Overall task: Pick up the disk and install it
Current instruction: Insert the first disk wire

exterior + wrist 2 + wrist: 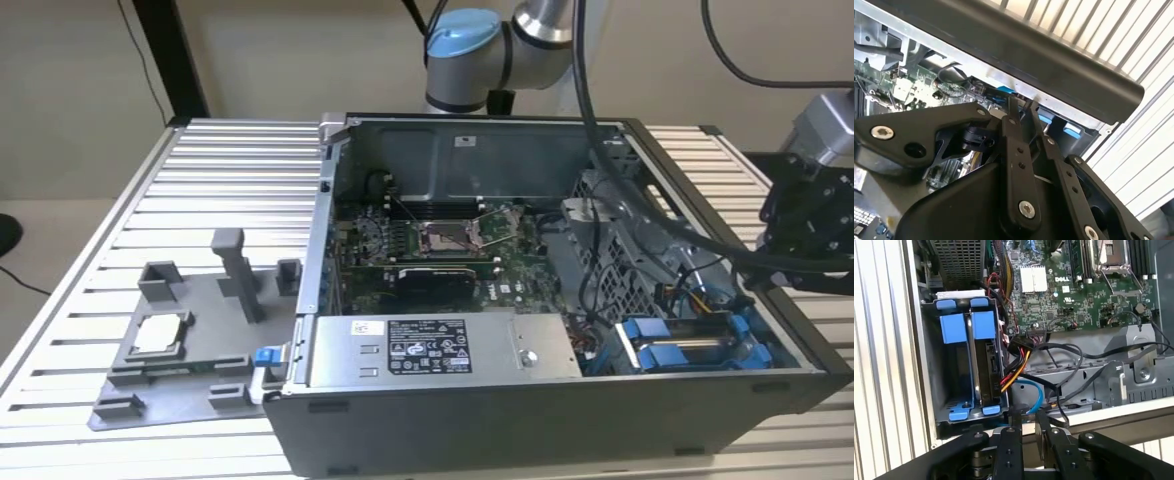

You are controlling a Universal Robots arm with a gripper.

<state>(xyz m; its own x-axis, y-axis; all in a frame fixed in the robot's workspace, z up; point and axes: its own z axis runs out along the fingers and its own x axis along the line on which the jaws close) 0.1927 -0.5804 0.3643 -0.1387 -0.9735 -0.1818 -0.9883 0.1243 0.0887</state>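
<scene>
Disk (985, 367) — standing on edge in the blue carrier (968, 326) of the drive cage, at the near corner of the open computer case (534, 420) on the exterior view's right; it appears already seated in its bay, cables running to it.

Gripper (1026, 427) — just outside the case wall by the cage; fingers (1010, 440) open with only a narrow gap between them, nothing held.

Power supply (427, 345) — grey box along the near side of the case.

Motherboard (427, 250) — in the middle of the case, its socket open.

Grey fixture (187, 340) — on the slatted table (200, 180) to the exterior view's left, carrying a small square chip (158, 333).

Step in hand — by judgement, the install is done or nearly so, with the grip let go. Any further move calls for clearance from the case rim and cables.
</scene>
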